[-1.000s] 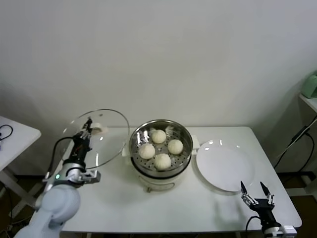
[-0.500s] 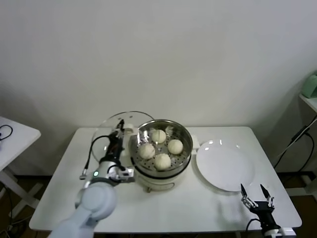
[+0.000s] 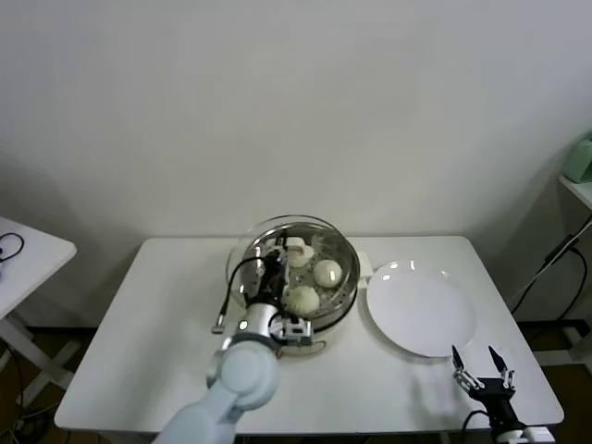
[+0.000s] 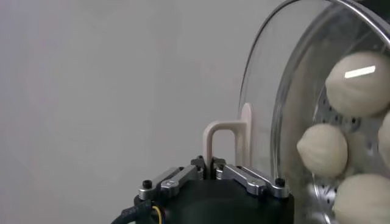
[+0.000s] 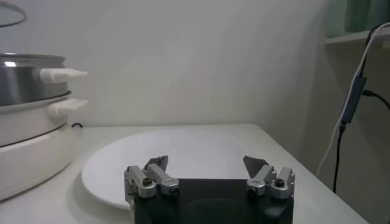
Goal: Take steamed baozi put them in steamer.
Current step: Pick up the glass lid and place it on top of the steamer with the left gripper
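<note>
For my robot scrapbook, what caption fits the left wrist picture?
Left pincer grips the round glass lid by its white handle, beside cream-white round buns in the shiny steel steamer.

A flat white plate [image 3: 421,314] lies on the white bench [image 3: 148,342], with a glass lid [image 4: 286,91] nearby.

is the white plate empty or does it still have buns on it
Empty. The white plate shows only a bare surface in the head and right wrist views; the baozi sit inside the steamer.
</note>
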Motion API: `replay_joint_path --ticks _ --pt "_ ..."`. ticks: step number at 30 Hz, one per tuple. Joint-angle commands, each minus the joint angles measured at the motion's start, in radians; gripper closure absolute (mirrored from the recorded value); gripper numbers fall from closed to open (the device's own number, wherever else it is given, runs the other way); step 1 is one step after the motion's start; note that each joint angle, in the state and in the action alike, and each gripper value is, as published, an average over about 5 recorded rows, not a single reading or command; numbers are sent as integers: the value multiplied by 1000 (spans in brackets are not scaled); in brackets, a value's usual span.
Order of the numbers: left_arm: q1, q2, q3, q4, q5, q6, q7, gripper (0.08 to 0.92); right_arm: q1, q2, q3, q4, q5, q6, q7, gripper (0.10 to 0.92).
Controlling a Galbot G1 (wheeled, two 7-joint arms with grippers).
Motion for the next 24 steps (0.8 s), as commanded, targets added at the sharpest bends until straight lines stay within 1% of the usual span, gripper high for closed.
replay_joint_path --ticks 1,9,16,24 --pt "-76 -95 68 151 49 -1 -29 849 -3 -1 -2 -11 1 13 -2 203" --pt "-93 -100 47 210 33 -11 -56 849 -12 -4 1 -13 2 23 -3 203" --pt "-76 -99 45 210 32 -14 -56 849 -14 -6 5 -13 2 24 -4 203" --pt "-71 -76 36 215 34 -24 -57 849 -12 -5 6 -15 4 25 -5 203"
